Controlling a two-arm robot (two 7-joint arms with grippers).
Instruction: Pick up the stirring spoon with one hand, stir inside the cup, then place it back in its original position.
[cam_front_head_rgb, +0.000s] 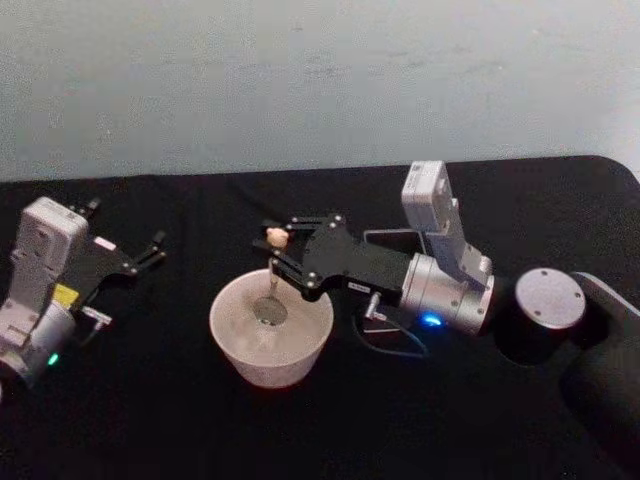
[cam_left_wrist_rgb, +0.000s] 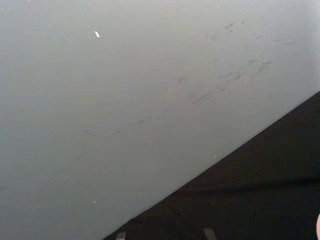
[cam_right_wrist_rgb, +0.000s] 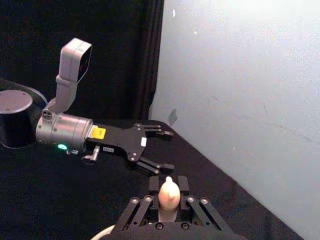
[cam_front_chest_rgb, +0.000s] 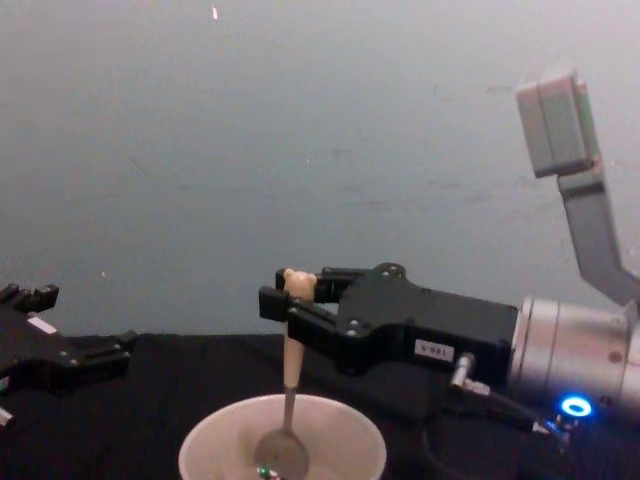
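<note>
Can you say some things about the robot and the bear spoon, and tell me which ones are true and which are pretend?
1. The right gripper is pinching the stirring spoon near its bear head. True.
2. The spoon's silver bowl is down inside the cup. True.
3. The left gripper is holding the cup. False: it is open, off to the left, apart from the cup.
4. The spoon lies flat on the table. False: it stands nearly upright in the cup.

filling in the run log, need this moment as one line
phase: stir | right gripper: shut on spoon, bowl down in cup | left gripper: open, parked at left
</note>
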